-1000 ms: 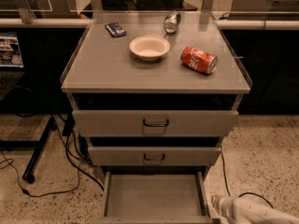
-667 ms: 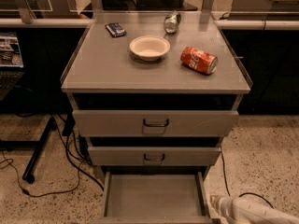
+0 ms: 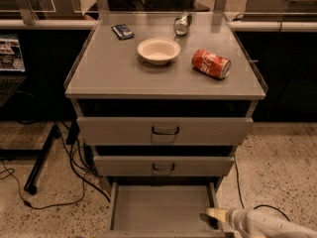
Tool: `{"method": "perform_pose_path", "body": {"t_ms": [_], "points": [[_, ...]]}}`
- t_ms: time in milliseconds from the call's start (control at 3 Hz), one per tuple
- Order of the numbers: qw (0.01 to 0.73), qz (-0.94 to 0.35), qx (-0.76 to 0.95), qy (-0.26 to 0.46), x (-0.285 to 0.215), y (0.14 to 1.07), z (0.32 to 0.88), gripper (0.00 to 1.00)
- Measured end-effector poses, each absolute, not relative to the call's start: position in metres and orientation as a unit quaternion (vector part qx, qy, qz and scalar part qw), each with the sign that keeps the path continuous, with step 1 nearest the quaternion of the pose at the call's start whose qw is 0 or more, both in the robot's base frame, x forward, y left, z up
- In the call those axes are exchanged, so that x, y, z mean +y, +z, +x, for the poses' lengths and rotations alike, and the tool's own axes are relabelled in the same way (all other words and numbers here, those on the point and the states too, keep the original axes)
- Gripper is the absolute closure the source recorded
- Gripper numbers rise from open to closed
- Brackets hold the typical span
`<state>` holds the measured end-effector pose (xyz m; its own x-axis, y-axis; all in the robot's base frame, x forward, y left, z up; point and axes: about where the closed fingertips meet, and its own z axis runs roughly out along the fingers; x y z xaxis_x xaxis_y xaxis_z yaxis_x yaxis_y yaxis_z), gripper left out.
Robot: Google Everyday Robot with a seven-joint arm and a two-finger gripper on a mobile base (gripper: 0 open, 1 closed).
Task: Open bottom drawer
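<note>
The bottom drawer (image 3: pixel 158 208) of the grey cabinet is pulled out toward me. Its bare grey inside shows at the bottom of the camera view, while its front panel and handle are cut off by the lower edge. My gripper (image 3: pixel 212 216), on a white arm coming in from the lower right, sits at the drawer's right front corner, just inside the right side wall.
The middle drawer (image 3: pixel 163 165) and top drawer (image 3: pixel 165 131) stand slightly out. On the cabinet top (image 3: pixel 109 73) are a white bowl (image 3: pixel 158 50), a red can on its side (image 3: pixel 211 64), a silver can (image 3: pixel 182 23) and a dark packet (image 3: pixel 122 31). Cables and a stand leg (image 3: pixel 42 157) lie on the floor at left.
</note>
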<state>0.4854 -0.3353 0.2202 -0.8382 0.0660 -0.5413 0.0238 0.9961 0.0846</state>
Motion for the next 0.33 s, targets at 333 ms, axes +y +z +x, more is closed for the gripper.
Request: {"method": "perform_pose_path", "body": {"t_ms": [333], "points": [[0.283, 0.023, 0.958, 0.037, -0.3353, 0.2202, 0.4854, 0.00]]}}
